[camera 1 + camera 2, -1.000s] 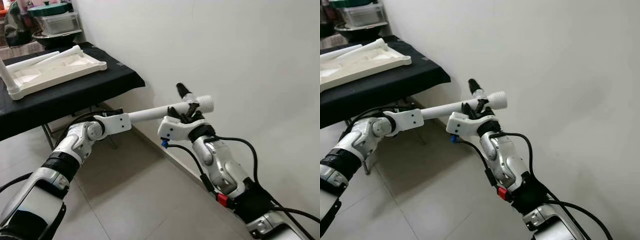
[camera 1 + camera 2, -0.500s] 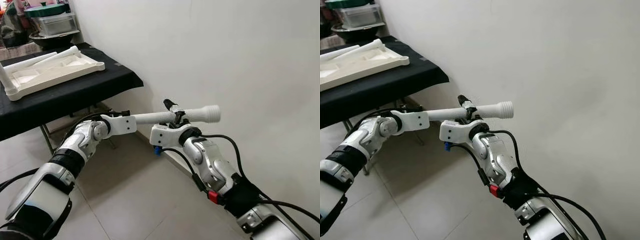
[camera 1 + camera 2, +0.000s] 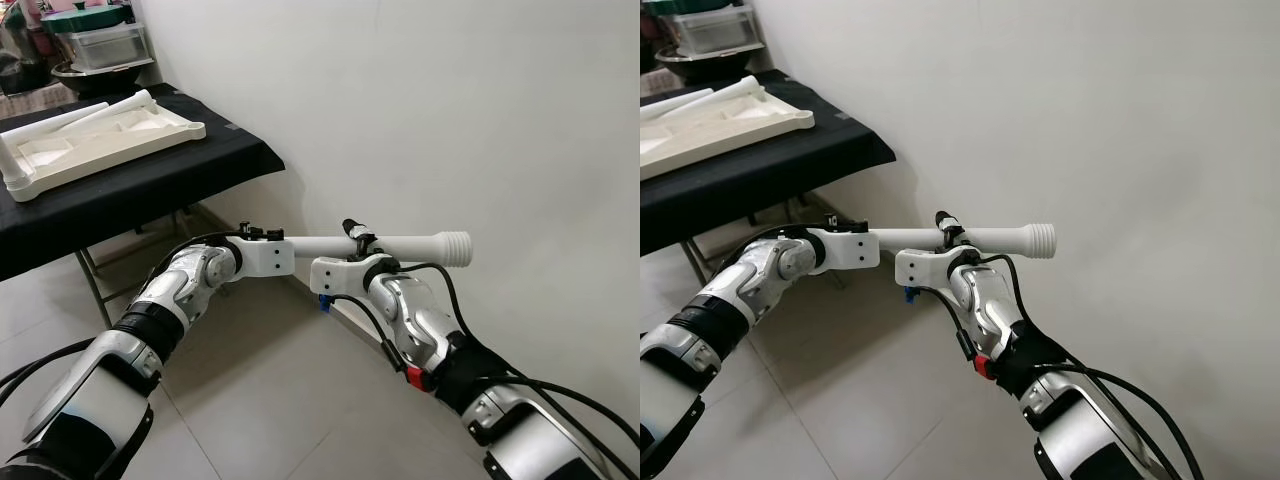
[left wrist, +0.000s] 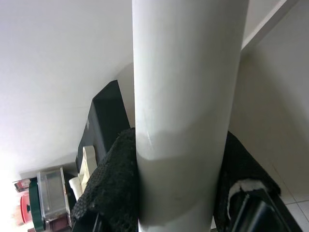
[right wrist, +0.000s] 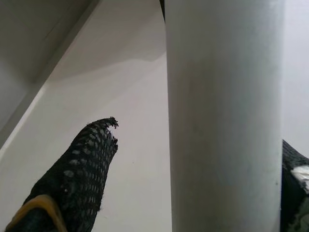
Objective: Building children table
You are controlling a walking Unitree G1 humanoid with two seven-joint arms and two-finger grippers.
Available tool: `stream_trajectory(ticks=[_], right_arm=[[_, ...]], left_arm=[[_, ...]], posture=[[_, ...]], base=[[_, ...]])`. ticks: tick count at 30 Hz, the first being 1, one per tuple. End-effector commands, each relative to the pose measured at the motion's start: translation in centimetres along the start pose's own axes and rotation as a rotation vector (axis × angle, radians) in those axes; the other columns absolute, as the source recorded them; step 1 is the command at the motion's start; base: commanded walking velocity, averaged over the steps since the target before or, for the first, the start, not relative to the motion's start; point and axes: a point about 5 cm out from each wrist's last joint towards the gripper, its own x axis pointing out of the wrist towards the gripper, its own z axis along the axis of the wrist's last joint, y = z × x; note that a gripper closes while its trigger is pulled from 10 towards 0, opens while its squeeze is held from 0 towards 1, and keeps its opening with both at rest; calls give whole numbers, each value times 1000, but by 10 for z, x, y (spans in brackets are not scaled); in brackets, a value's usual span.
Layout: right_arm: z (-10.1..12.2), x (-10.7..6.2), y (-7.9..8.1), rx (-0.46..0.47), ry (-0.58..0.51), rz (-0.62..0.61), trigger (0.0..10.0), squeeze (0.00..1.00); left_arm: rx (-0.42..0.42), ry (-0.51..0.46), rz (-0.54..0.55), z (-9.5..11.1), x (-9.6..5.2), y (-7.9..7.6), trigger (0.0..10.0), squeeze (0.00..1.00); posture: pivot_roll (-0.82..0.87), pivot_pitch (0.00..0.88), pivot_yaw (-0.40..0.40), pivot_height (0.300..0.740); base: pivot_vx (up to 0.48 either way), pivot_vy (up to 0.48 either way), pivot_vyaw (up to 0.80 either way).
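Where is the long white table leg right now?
In the left eye view, the white table leg lies level in front of the wall, held by the left gripper, with the right gripper open around it.

The white wall (image 3: 480,120) stands just beyond the table leg (image 3: 400,243); open floor (image 3: 270,400) lies below.
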Motion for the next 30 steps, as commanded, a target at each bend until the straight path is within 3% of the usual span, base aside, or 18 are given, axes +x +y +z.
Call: stream_trajectory(ticks=[1,12,13,30], right_arm=[[0,2,1,-5,10,14,10000,0],[-11,5,-2,-2,51,13,10000,0],[-13,7,-5,-4,60,9,0,0],[-14,8,-11,10,45,-26,0,0]], left_arm=[[5,-22,-3,2,-1,-1,10000,0],[8,-29,3,2,-3,-3,10000,0],[7,-33,4,3,-4,-3,10000,0],[-19,-32,57,1,-6,4,10000,0]], posture=[[15,62,11,740],[14,60,11,740],[15,59,8,740],[19,46,2,740]], base=[[0,0,0],[0,0,0],[0,0,0],[0,0,0]])
